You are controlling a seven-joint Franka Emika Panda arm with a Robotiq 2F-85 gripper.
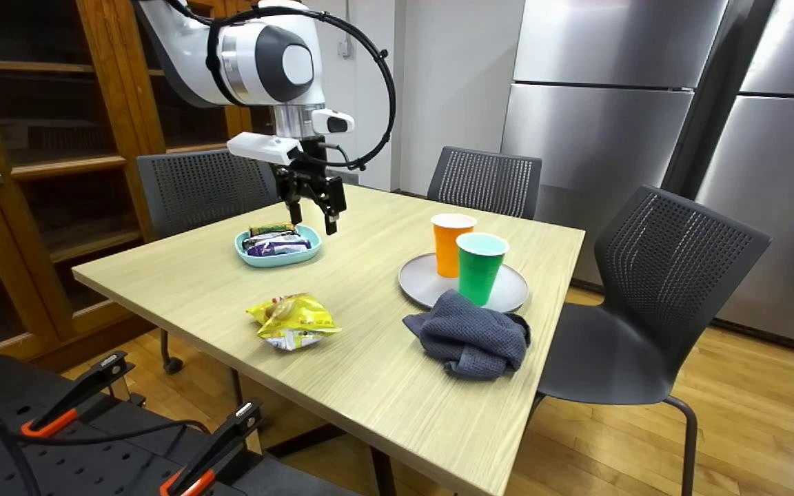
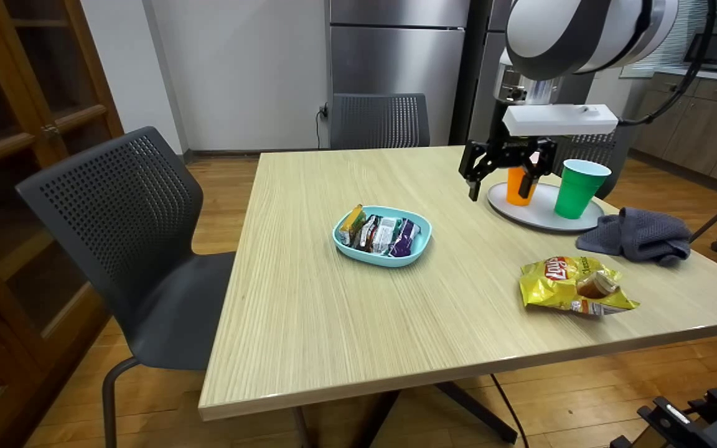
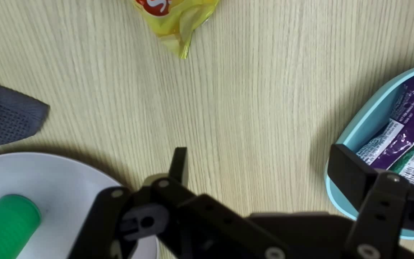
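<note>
Evidently, the tool hangs empty, jaws apart, higher than the turquoise dish and near it; the wrapped bars inside seem light, slick, best pinched mid-length.

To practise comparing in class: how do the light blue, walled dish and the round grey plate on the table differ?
Shape: the light blue dish is a rounded, uneven oval; the grey plate is round.
Depth: the dish has raised walls; the plate is nearly flat.
Load: the dish holds small wrapped snacks; the plate carries an orange cup and a green cup.
Shared: both rest on the pale wood-grain table.
</note>
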